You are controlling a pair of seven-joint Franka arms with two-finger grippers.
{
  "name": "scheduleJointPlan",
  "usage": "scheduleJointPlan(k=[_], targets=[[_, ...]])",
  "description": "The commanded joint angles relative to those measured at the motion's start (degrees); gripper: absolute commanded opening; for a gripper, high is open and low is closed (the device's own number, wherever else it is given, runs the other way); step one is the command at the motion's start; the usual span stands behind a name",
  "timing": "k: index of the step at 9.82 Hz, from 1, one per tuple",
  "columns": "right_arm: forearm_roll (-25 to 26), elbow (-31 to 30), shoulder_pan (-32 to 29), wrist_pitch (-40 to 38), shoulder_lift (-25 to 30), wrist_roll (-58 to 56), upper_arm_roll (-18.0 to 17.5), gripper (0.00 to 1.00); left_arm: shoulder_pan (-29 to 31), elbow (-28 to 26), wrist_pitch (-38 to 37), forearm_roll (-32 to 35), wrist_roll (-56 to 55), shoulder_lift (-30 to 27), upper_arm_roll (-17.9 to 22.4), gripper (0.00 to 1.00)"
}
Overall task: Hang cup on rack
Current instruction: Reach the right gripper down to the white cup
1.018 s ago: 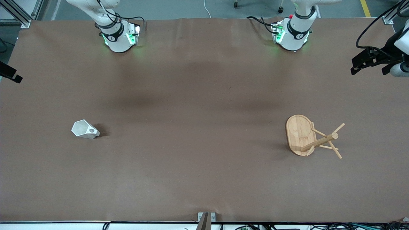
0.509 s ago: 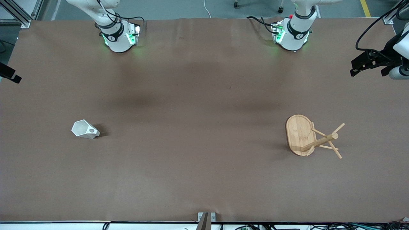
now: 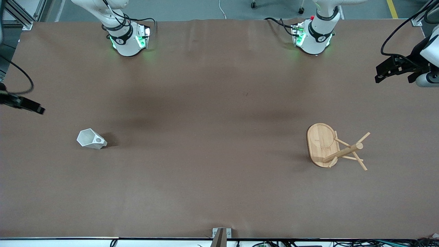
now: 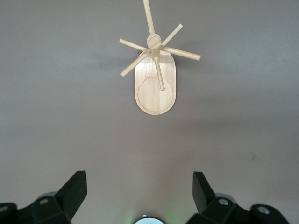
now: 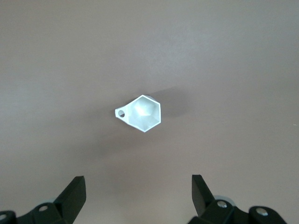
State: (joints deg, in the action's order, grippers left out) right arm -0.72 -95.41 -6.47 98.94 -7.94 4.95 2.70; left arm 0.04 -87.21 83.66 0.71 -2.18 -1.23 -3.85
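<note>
jaws on both arms stand wide and empty, as each wrist view shows with its two dark fingertips spread well apart. your right gripper (image 5: 138, 198) is in the air over the table (image 3: 212, 192) at the right arm's end, looking straight down on the cup (image 3: 91, 139). your left gripper (image 4: 140, 198) hangs over the left arm's end, with the rack (image 3: 334, 147) in its wrist view; in the front view each shows only as a dark shape at the picture's edge.

taking the rack as your landmark, the cup sits well apart from it, toward the right arm's end of the table and about level with it from the front camera. nothing is hung yet, and that wide split likely explains why the left arm waits on the rack's side while the right moves down toward the cup.

the cup is small, white and smooth, with flat facets, an angular rim, a tapering body and a side tab pierced by a round hole; its mouth faces up. the rack is pale bamboo: a flat oval base, a round post and thin pegs slanting outward. the table wears a matte brown cover that looks unlikely to let either thing slide.
</note>
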Motion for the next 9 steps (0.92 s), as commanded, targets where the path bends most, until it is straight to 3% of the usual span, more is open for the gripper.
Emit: scheduleJointPlan(k=[1, 5, 7, 9], targets=[[0.54, -8.09, -0.73, 9.91, -1.97, -3.95, 0.11, 1.0, -0.65, -0.24, -0.78, 0.43, 0.78, 1.14, -0.2, 1.0], [0.54, -23.74, -1.88, 36.19, -7.07, -5.3, 0.2, 1.0, -0.48, -0.24, -0.78, 0.43, 1.04, 1.14, -0.37, 1.0], [0.46, -24.29, -2.31, 39.57, -10.42, -5.21, 0.2, 0.98, -0.48, -0.24, -0.78, 0.52, 1.13, 1.23, -0.37, 1.0], [0.46, -24.47, -2.49, 41.94, -12.53, -5.21, 0.2, 0.85, -0.48, -0.24, -0.78, 0.34, 1.13, 1.32, -0.37, 1.0]])
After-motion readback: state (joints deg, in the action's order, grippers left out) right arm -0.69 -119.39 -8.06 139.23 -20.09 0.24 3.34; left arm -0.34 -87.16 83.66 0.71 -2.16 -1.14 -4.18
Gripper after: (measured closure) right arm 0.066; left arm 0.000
